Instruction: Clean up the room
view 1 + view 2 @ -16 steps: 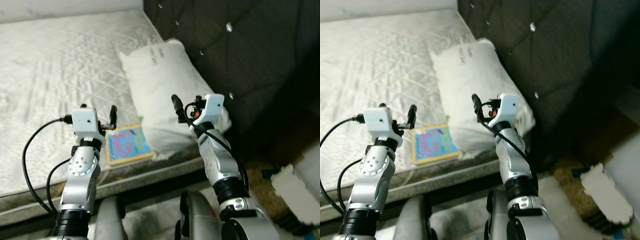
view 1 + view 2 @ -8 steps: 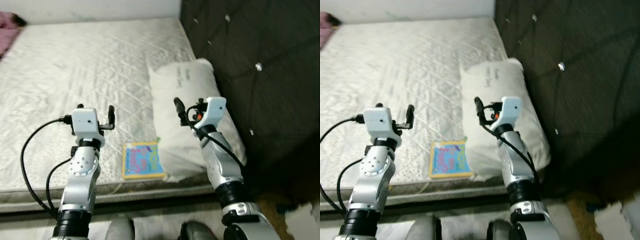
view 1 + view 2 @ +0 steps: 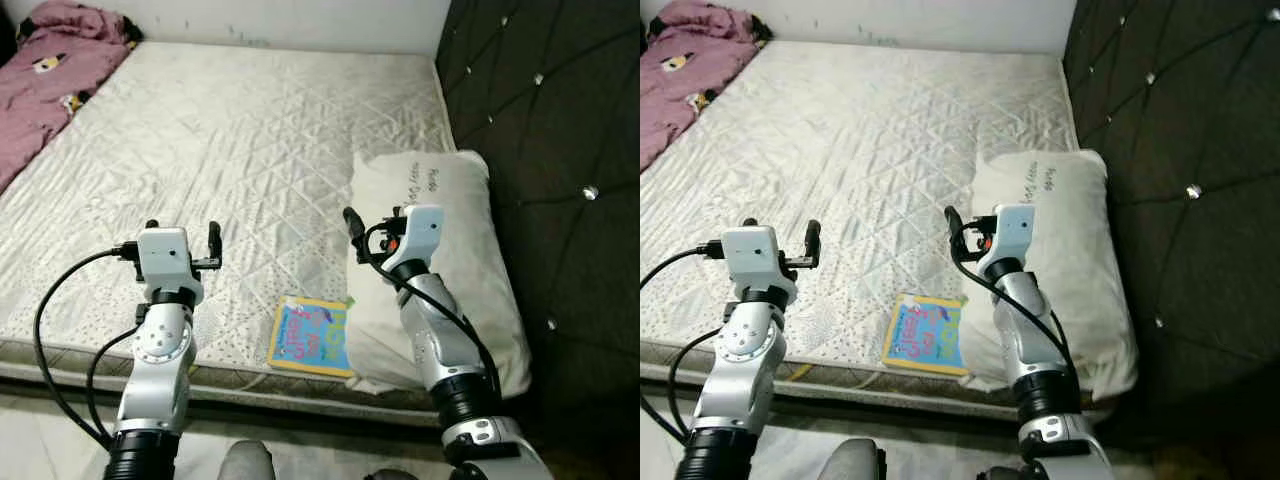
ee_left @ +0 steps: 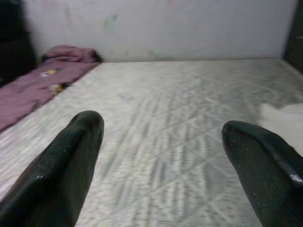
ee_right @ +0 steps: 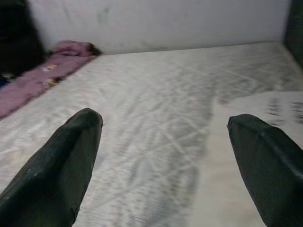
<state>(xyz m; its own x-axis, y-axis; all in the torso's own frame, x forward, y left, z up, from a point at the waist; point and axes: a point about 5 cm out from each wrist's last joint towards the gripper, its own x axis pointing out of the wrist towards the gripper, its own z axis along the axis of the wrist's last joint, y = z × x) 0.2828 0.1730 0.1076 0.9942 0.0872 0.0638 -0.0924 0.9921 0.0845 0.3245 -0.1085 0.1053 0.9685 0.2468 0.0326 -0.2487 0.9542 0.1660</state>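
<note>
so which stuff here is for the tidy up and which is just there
Likely for the job:
- colourful book near the mattress edge, beside the pillow
- pink blanket bunched at the far corner

Just there:
- pillow
- mattress
- dark headboard

Both hands open, holding nothing.

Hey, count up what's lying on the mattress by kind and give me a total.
Pillow: 1
Picture book: 1
Purple blanket: 1, at the far corner
Total: 3 things on the mattress
</note>
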